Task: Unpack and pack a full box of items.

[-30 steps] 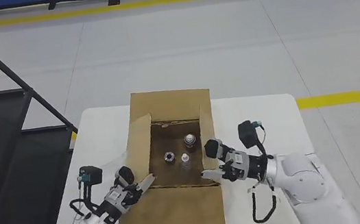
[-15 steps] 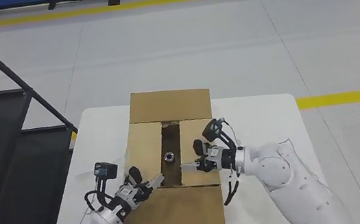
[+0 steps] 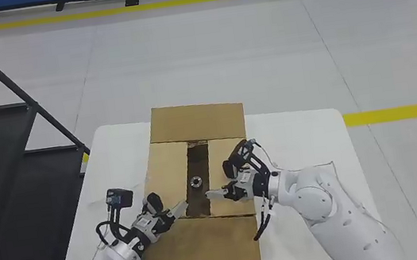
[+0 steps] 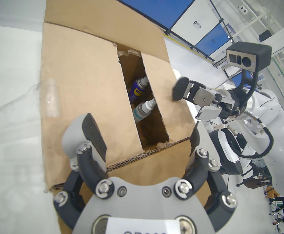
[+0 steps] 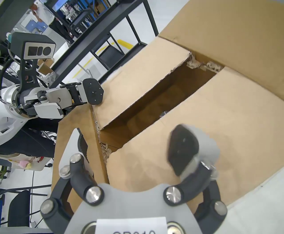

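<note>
While the side flaps [image 3: 168, 168] lie nearly shut over the box [image 3: 195, 120] on the table [image 3: 298, 137], left gripper [image 3: 170, 212] and right gripper [image 3: 227, 192], jaws spread and empty, rest at its near end: risk that unheld flaps spring up, or catch on the bottles [image 4: 142, 85] inside.

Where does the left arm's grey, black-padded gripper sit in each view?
Top view: grey left gripper at the brown cardboard box's robot-side corner.
Left wrist view: left gripper open over the near flap.
Right wrist view: left gripper beyond the gap.
Shared landmark: dark gap between the flaps.
</note>
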`<state>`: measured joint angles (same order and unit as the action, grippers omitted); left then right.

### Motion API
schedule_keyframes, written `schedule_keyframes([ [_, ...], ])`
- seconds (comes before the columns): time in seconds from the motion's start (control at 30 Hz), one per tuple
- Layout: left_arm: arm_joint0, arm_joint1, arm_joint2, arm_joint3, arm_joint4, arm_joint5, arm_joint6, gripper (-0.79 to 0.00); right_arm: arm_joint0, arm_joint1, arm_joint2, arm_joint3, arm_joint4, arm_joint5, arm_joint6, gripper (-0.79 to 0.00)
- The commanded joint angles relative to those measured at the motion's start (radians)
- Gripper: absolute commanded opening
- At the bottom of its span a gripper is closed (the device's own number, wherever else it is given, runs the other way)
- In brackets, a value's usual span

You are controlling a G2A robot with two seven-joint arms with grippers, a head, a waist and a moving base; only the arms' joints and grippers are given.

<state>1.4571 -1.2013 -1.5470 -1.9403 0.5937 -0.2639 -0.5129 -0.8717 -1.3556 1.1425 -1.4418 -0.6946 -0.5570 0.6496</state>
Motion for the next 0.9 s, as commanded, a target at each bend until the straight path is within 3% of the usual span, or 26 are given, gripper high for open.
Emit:
schedule_keyframes([
  [0.0, 0.029, 0.004, -0.042, -0.037, -0.04, -0.018, 0.003, 0.0, -0.016, 0.005, 0.023, -0.027, -0.001, -0.008, -0.04, 0.0],
  [0.2, 0.114, 0.016, -0.223, -0.065, -0.219, -0.076, 0.02, 0.0, -0.082, 0.017, 0.069, -0.125, -0.05, -0.026, -0.147, 0.0],
  [0.33, 0.173, 0.028, -0.378, -0.018, -0.33, -0.142, -0.031, 0.0, -0.082, 0.017, 0.069, -0.125, -0.05, -0.026, -0.147, 0.0],
  [0.47, 0.229, 0.042, -0.475, 0.044, -0.341, -0.25, -0.126, 0.0, -0.086, 0.017, 0.069, -0.125, -0.05, -0.017, -0.154, 0.0],
  [0.63, 0.235, 0.064, -0.471, 0.151, -0.418, -0.336, -0.346, 0.0, -0.058, 0.014, 0.098, -0.073, -0.012, 0.063, -0.248, 0.0],
  [0.87, 0.128, 0.098, -0.4, 0.27, -0.626, -0.262, -0.674, 0.0, 0.012, 0.011, 0.135, 0.043, 0.027, 0.138, -0.341, 0.0],
])
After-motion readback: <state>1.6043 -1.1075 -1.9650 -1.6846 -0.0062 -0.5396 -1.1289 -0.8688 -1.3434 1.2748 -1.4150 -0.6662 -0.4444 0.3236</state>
